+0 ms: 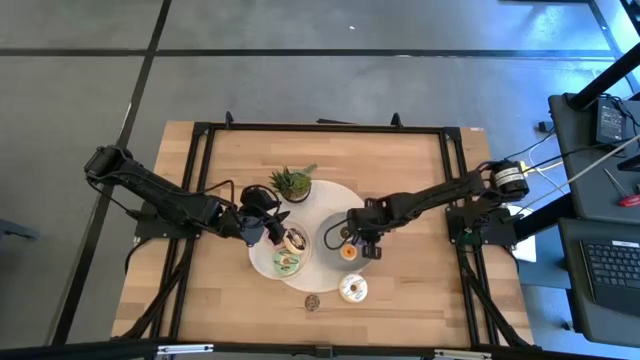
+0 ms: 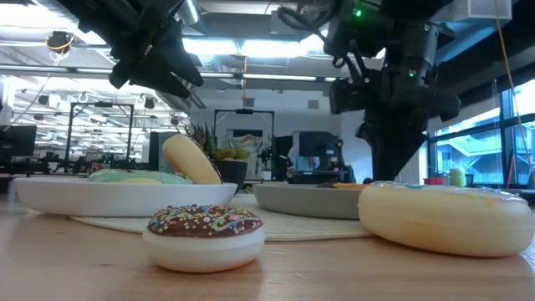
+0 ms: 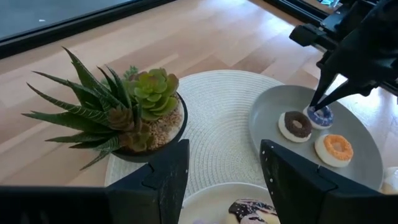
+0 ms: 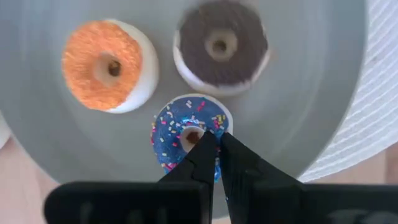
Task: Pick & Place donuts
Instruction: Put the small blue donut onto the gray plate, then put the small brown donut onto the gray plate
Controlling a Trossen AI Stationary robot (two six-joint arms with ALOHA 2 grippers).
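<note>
Our right claw point(image 4: 210, 149) stands over the grey plate point(image 4: 311, 93), its two fingers drawn together to a point with the tips set at the hole of the blue-sprinkled donut point(image 4: 189, 130); we judge it closed, pinching that donut's rim or just touching it, though which of the two we cannot tell. This looks to us like the moment of placing or picking on the grey plate, so the next move calls either for a clean parting of the fingers and a straight lift, or for a firm hold before rising, without nudging the neighbours. Just beside the blue one lie the chocolate donut point(image 4: 221, 43) and the orange donut point(image 4: 109, 65), all three close together on the same plate. Farther out, our left claw point(image 3: 221, 168) hovers open between the potted plant point(image 3: 134, 109) and the white plate point(image 1: 270, 260), which holds three more donuts, one of them green-iced point(image 1: 287, 265). On the bare surface point(image 1: 400, 170) near the front edge lie a pale yellow donut point(image 1: 352, 289) and, left of it, a small brown sprinkled donut point(image 2: 205, 234), both well apart from either claw.
</note>
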